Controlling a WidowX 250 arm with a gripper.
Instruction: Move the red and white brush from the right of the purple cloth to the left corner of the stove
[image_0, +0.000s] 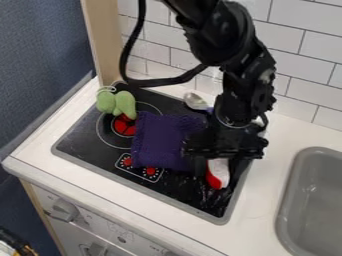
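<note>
The gripper (219, 161) hangs over the right part of the black stove top, pointing down. Right at its lower end is a red and white object (218, 174), partly covered by the gripper from above; whether it is held cannot be made out. A purple cloth (162, 141) lies bunched across the middle of the stove, its right side next to and partly behind the gripper. On the stove's back left corner rests a green plush-like item (117, 103) with rounded lobes. Behind the cloth, a silvery spoon-like utensil (195, 101) lies near the stove's back edge, close to the arm.
The stove top (93, 137) is set in a white counter (267, 200). A grey sink (317, 195) is at the right. White tiles (304, 75) rise behind, and a wooden post (107, 40) stands at the back left. Knobs (63, 210) are on the front panel.
</note>
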